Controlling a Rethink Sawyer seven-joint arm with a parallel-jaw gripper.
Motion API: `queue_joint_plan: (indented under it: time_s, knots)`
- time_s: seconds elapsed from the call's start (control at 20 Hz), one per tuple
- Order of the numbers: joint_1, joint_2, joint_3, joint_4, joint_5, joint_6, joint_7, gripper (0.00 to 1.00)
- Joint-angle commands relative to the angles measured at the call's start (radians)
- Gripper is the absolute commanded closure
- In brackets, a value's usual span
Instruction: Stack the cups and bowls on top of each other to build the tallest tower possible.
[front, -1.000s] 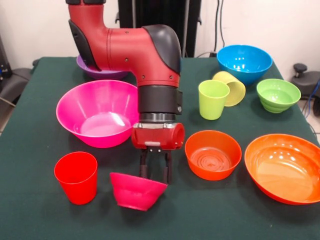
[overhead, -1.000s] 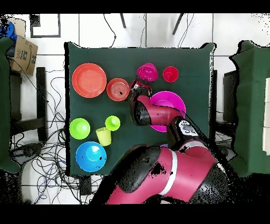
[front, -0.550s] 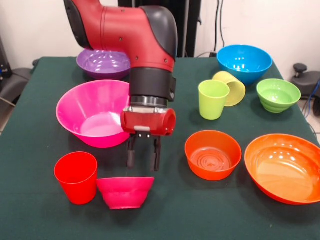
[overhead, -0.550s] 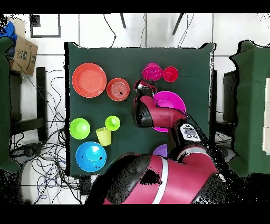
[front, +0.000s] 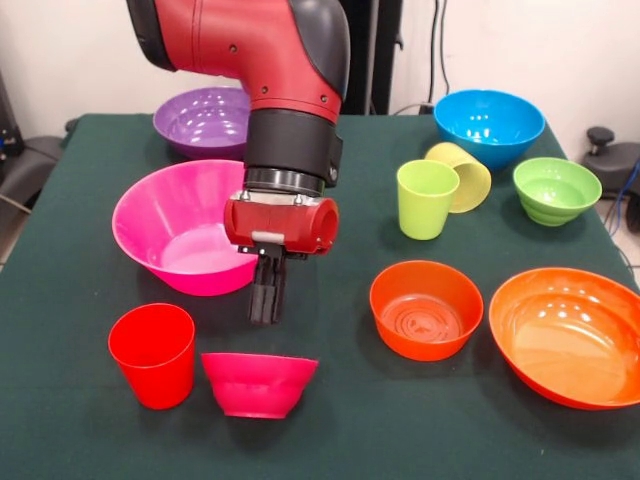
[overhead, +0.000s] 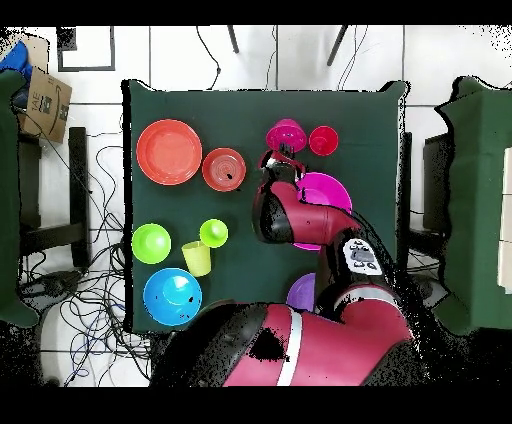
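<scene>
My gripper (front: 266, 303) hangs shut and empty a little above the table, just behind the small magenta bowl (front: 258, 383). That bowl lies tipped on its side next to the red cup (front: 152, 355). Seen from overhead, the gripper (overhead: 275, 160) is between the magenta bowl (overhead: 286, 134) and the large pink bowl (overhead: 330, 190). The lime cup (front: 426, 198) stands upright, and the pale yellow cup (front: 464, 174) lies on its side against it. No cup or bowl rests on another, so there is no tower.
The small orange bowl (front: 426, 308) and large orange bowl (front: 570, 335) sit to the right. The ribbed green bowl (front: 556, 189) and blue bowl (front: 489, 126) are at the far right, the purple bowl (front: 203, 120) far left. My arm (overhead: 300, 330) hides part of the pink and purple bowls.
The gripper rose and drifted left off the magenta bowl, and its fingers came together. The bowl, tilted a second ago, still lies on its side, now nearer the red cup.
</scene>
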Motion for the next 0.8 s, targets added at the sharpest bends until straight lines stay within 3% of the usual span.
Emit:
queue_joint_plan:
  time_s: [0.05,0.6,0.8]
  knots:
    - [0.014,0.03,0.061,0.021,0.015,-0.05,0.153,1.0]
    - [0.002,0.029,0.081,0.036,0.012,-0.077,0.168,1.0]
    - [0.023,0.027,0.058,0.049,0.045,-0.104,0.172,1.0]
